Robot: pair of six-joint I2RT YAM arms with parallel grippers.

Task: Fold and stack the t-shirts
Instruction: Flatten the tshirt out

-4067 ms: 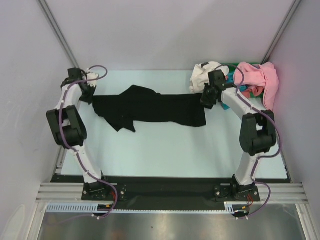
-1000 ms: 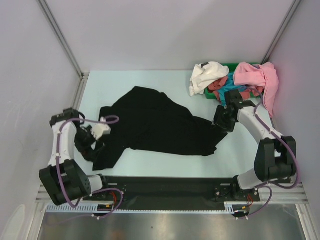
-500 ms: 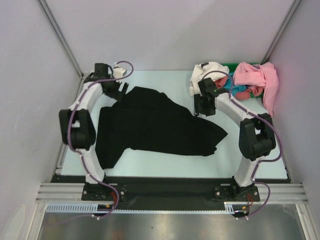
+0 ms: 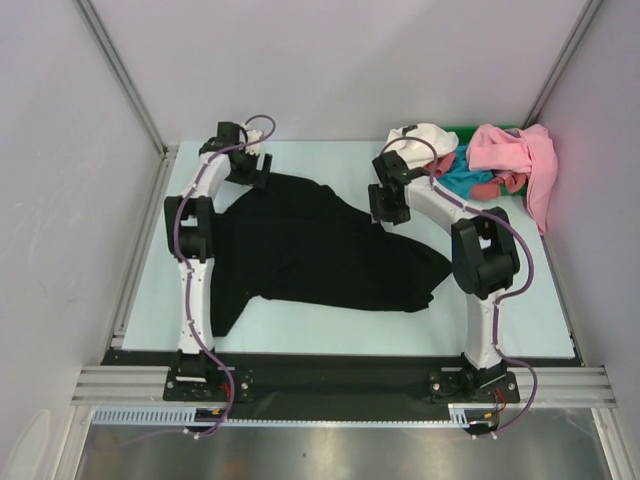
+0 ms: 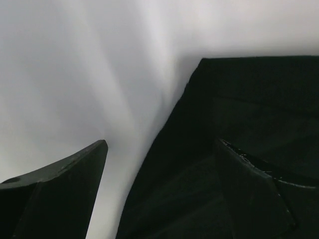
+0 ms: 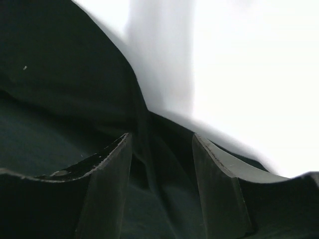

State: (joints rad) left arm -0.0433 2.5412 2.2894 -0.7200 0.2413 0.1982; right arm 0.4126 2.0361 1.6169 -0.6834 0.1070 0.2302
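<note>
A black t-shirt (image 4: pixel 320 250) lies spread and creased on the pale table (image 4: pixel 330 325). My left gripper (image 4: pixel 250 172) hangs at its far left corner. In the left wrist view the left gripper (image 5: pixel 162 144) is wide open, and the shirt's edge (image 5: pixel 239 99) runs between the fingers (image 5: pixel 75 189). My right gripper (image 4: pixel 386 207) is low over the shirt's far right edge. In the right wrist view the right gripper (image 6: pixel 162 137) stands partly open astride a raised fold of black cloth (image 6: pixel 60 84), with gaps on both sides. White (image 4: pixel 415 145), pink (image 4: pixel 510 155), teal (image 4: pixel 465 180) and red (image 4: pixel 492 186) shirts are heaped at the back right.
The heap rests on a green bin (image 4: pixel 466 129) in the back right corner. Grey walls close in the table on the left, back and right. A black strip with both arm bases runs along the near edge.
The left arm swung from the shirt's near left corner up to its far left corner. The right arm moved from the shirt's right end to its far edge, and its jaws, shut earlier, are now partly open.
</note>
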